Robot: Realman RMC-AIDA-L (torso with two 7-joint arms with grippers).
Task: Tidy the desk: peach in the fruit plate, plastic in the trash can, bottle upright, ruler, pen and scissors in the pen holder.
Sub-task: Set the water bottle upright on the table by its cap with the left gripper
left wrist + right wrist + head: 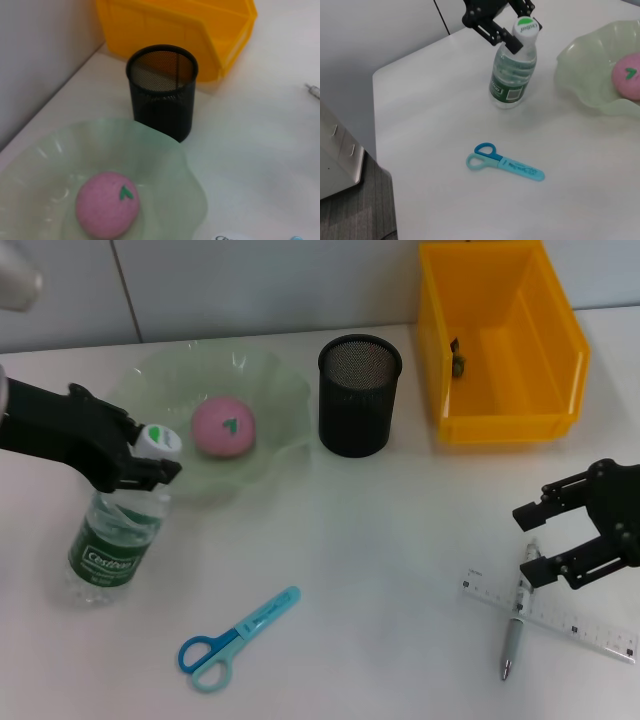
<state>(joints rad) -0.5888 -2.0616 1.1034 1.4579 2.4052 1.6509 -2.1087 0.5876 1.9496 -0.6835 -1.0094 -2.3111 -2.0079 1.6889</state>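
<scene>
The left gripper (150, 462) pinches the neck of the tilted bottle (115, 530) with its fingers. The right gripper (545, 540) hovers above the pen (515, 625) and ruler (550, 615), fingers spread.

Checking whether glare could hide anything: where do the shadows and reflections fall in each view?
Head view: soft shadows under the scissors and pen holder; no harsh glare. Left wrist view: small highlights on the fruit plate rim; the peach stays readable. Right wrist view: the bottle, held by the left gripper, casts a faint shadow.
</scene>
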